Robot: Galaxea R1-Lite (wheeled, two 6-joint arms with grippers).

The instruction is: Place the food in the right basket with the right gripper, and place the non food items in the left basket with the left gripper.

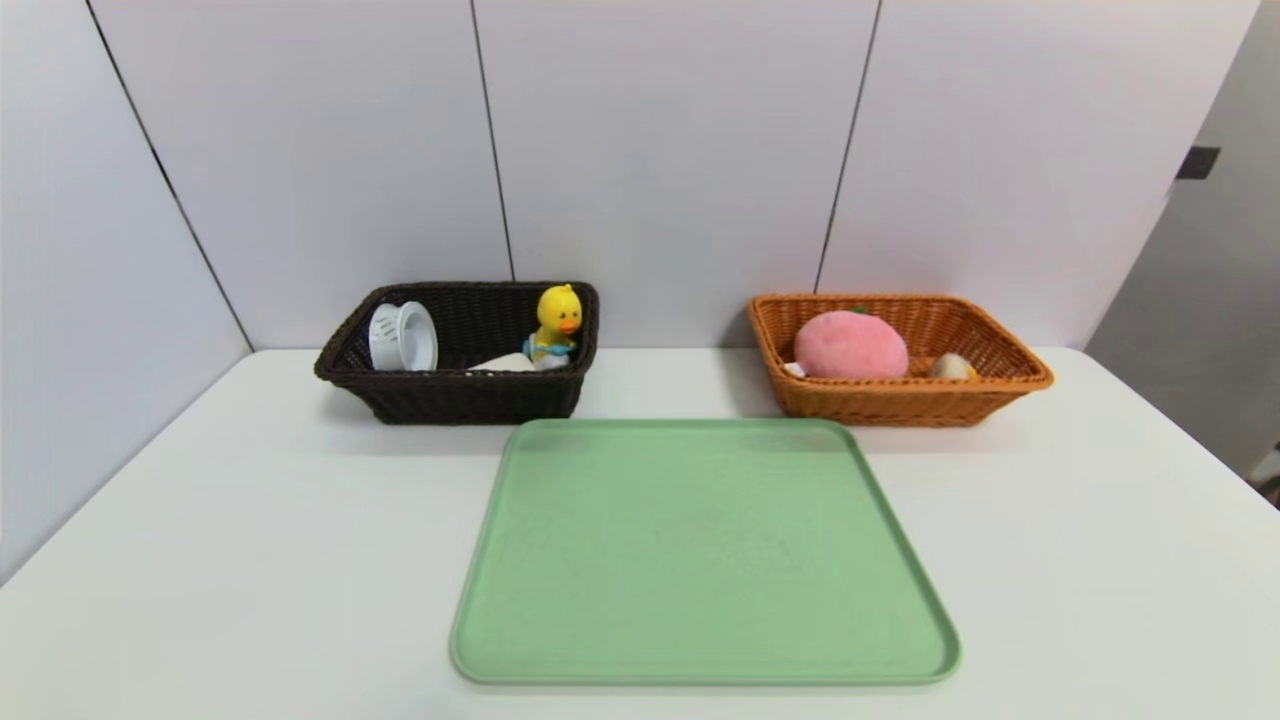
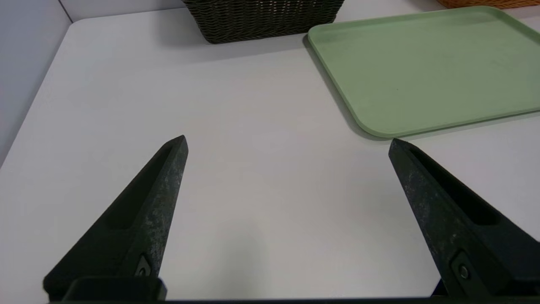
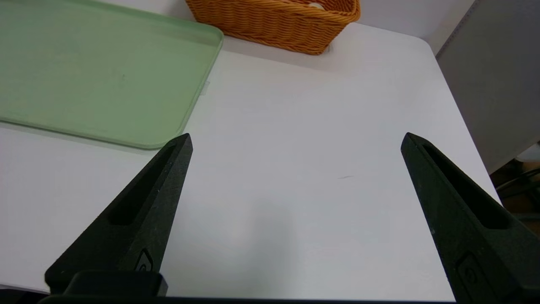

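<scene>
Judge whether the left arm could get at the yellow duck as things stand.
Probably yes: the left tool is open and unladen, and the duck's head rises above the dark basket's front rim, uncovered.

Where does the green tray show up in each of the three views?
Head view: the green tray, lower centre.
Left wrist view: upper right, cut off by the picture's edge.
Right wrist view: upper left, cut off too.
Shared landmark: the orange-brown basket, only a sliver in the left wrist view.
</scene>
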